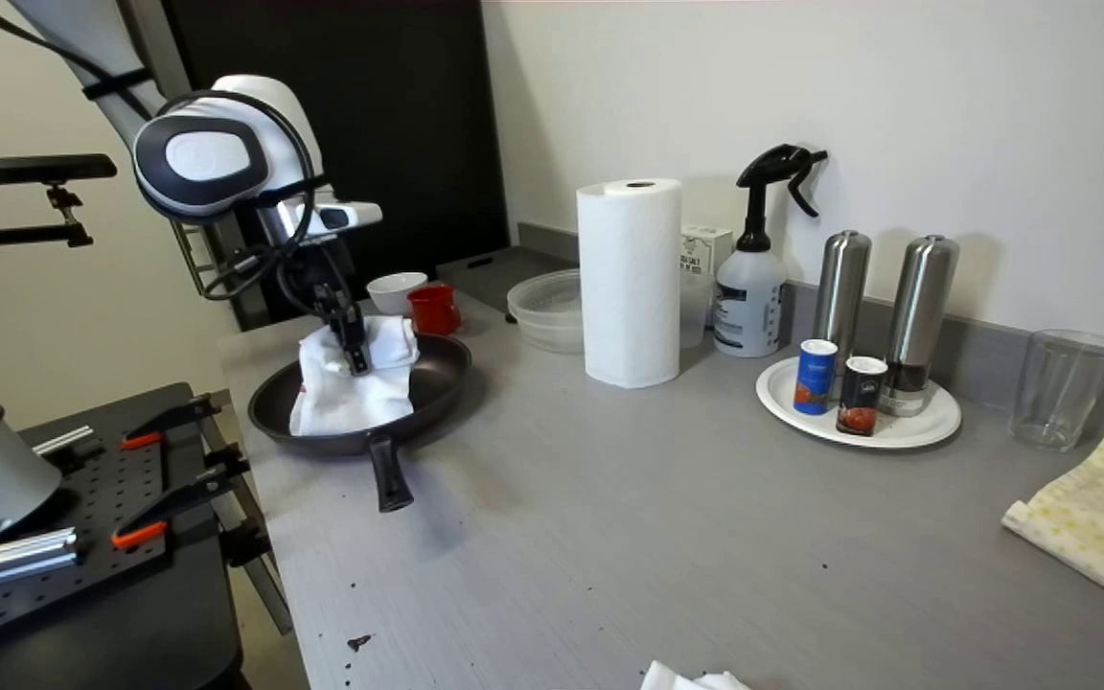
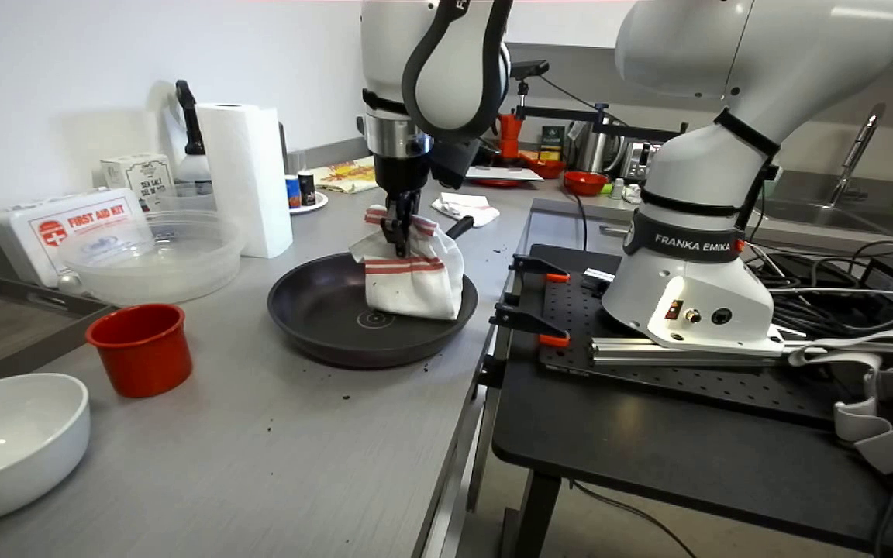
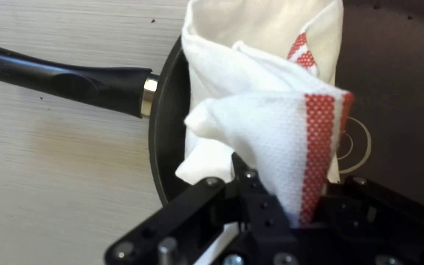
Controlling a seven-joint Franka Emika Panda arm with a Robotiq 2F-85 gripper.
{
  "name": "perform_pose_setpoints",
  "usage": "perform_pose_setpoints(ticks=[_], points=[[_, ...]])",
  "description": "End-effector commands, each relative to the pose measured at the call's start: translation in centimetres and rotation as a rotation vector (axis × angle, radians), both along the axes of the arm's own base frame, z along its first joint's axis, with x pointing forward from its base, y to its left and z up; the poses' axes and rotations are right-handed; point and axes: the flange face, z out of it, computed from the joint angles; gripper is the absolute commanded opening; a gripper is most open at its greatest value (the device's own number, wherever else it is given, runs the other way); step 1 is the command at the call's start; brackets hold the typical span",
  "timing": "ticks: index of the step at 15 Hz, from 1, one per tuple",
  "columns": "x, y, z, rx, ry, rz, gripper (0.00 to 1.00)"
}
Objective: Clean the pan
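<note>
Cloth (image 2: 419, 291) in pan (image 2: 326, 306), held by end effector (image 2: 398, 240)

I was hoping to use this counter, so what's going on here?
A Franka Panda arm appears to be cleaning a black frying pan on the gray countertop. Its tool grips a white dish towel with red stripes, which hangs down into the pan on the side nearest the handle. How firmly the towel presses on the pan is hard to tell. Dark specks lie on the countertop.
</note>
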Motion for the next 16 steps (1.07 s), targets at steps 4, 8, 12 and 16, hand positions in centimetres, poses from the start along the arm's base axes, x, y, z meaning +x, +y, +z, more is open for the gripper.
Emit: perform_pose_setpoints(ticks=[4, 8, 12, 16], points=[[1.2, 1.9, -2.8, 0.008, 0.037, 0.052, 0.04], [2.8, 0.7, -4.9, 0.048, 0.045, 0.024, 0.04], [4.5, -1.5, -6.1, 0.076, 0.048, -0.032, 0.04], [5.9, -3.3, -7.7, 0.085, 0.042, -0.077, 0.04]])
